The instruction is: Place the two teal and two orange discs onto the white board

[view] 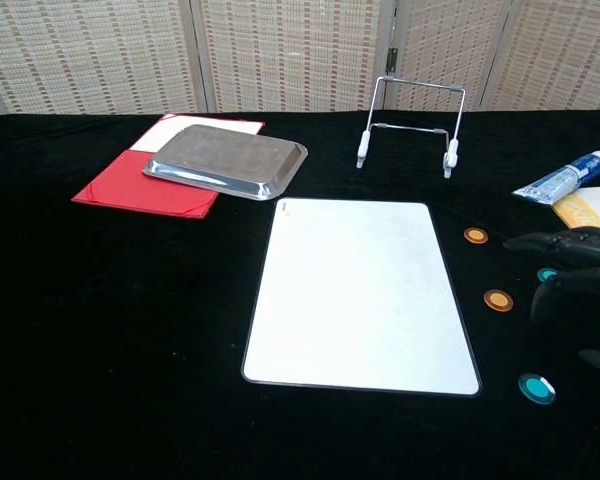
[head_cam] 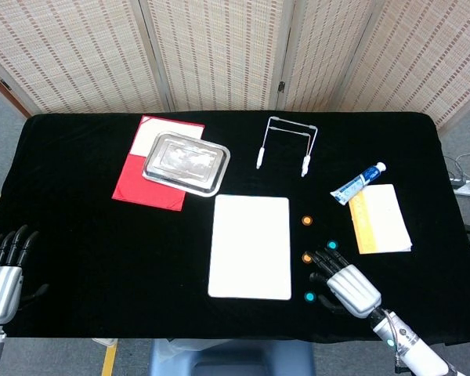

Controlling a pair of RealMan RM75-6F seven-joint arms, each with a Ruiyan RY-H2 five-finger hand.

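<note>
The white board (head_cam: 250,247) (view: 362,292) lies flat in the middle of the black table. To its right sit two orange discs (head_cam: 307,221) (head_cam: 306,257) and two teal discs (head_cam: 331,245) (head_cam: 310,297). My right hand (head_cam: 346,285) (view: 580,270) hovers among them, fingers spread and holding nothing; its fingertips reach toward the nearer orange disc (view: 497,300) and partly cover one teal disc (view: 547,274). The other teal disc (view: 536,388) lies just below the hand. My left hand (head_cam: 1,266) stays open at the table's front left edge.
A red folder (head_cam: 153,168) with a metal tray (head_cam: 186,160) on it lies at the back left. A wire stand (head_cam: 286,145) stands behind the board. A tube (head_cam: 359,182) and a yellow-edged notepad (head_cam: 380,218) lie at the right.
</note>
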